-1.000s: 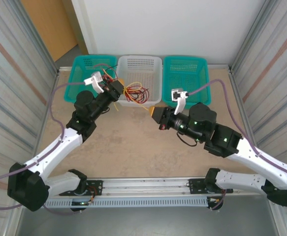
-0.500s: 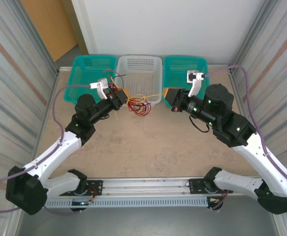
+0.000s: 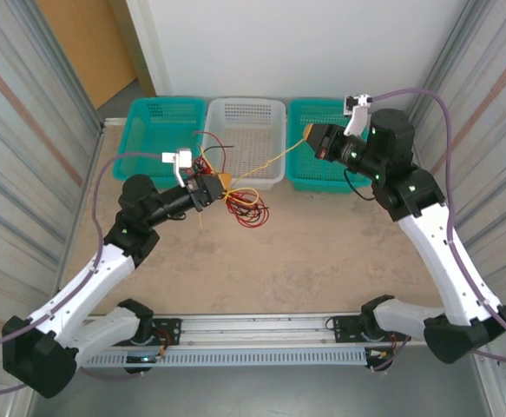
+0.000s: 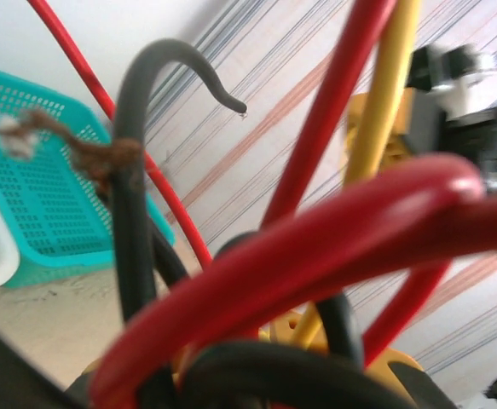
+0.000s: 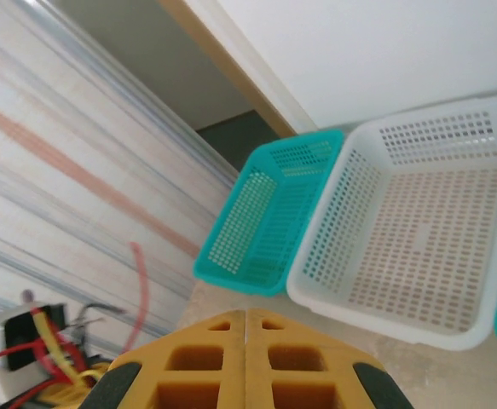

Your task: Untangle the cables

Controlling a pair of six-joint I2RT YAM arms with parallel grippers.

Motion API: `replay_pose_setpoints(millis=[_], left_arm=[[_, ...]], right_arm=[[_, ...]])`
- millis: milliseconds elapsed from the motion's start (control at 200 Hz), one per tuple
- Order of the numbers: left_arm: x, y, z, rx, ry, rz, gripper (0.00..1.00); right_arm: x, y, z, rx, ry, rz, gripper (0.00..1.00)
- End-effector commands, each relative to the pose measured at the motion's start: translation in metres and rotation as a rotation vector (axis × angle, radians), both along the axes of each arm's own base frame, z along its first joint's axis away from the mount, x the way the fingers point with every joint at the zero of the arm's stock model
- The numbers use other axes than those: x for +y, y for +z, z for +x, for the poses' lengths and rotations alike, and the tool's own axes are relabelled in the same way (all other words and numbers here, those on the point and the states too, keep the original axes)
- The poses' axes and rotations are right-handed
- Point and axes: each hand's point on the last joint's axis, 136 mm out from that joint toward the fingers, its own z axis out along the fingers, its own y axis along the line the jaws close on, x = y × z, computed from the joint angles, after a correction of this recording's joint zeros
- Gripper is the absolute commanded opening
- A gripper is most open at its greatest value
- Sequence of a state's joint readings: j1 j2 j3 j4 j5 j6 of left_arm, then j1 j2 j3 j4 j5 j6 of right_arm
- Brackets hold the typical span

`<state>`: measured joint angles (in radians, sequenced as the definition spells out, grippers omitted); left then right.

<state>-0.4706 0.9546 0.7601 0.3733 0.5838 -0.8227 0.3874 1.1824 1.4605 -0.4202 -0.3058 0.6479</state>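
Rightward and back went the right gripper [image 3: 312, 139], pinching a yellow cable [image 3: 270, 162] taut. The left gripper [image 3: 216, 185] clamps the cable bundle [image 3: 246, 207]; untangling seems begun.

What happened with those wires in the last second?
The left pincer carried the tangled cables through the air away from the white basket toward the near edge. The right pincer swung away to the right, stretching a yellow cable taut. Both pincers stayed shut; the basket stayed put.
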Motion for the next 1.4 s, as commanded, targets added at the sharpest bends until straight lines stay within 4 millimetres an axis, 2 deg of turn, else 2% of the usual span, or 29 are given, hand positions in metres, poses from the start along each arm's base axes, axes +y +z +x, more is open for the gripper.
replay_pose_setpoints(millis=[0,150,241,361,506,626,727,822,927,1142,1278,1393], left_arm=[[0.011,0.023,-0.014,-0.01,-0.03,-0.101,0.0],[0.021,0.059,-0.022,-0.012,-0.032,-0.253,0.0],[0.031,0.081,-0.026,-0.027,0.001,-0.309,0.0],[0.043,0.108,-0.031,-0.054,0.037,-0.377,0.0],[0.053,0.135,-0.032,-0.067,0.048,-0.487,0.0],[0.068,0.148,-0.025,-0.08,0.109,-0.586,0.0],[0.075,0.16,-0.02,-0.104,0.123,-0.671,0.0],[0.082,0.163,-0.009,-0.109,0.159,-0.733,0.0],[0.079,0.165,0.003,-0.135,0.213,-0.685,0.0],[0.086,0.177,0.024,-0.224,0.324,-0.643,0.0],[0.085,0.178,0.036,-0.277,0.361,-0.633,0.0],[0.085,0.168,0.05,-0.291,0.426,-0.594,0.0]], right_arm=[[-0.017,0.017,0.019,-0.053,-0.053,0.055,0.0],[-0.024,-0.024,0.048,0.051,-0.08,0.047,0.0],[-0.025,-0.055,0.061,0.106,-0.108,0.027,0.0],[-0.023,-0.09,0.069,0.144,-0.124,0.036,0.0],[-0.015,-0.122,0.07,0.196,-0.118,0.016,0.0],[-0.002,-0.145,0.058,0.202,-0.099,-0.061,0.0],[0.01,-0.164,0.05,0.241,-0.066,-0.035,0.0],[0.032,-0.183,0.037,0.282,-0.023,-0.015,0.0],[0.058,-0.203,0.015,0.303,0.008,-0.017,0.0],[0.101,-0.217,-0.034,0.289,0.076,0.009,0.0],[0.11,-0.218,-0.061,0.272,0.094,0.017,0.0],[0.122,-0.21,-0.082,0.25,0.129,0.032,0.0]])
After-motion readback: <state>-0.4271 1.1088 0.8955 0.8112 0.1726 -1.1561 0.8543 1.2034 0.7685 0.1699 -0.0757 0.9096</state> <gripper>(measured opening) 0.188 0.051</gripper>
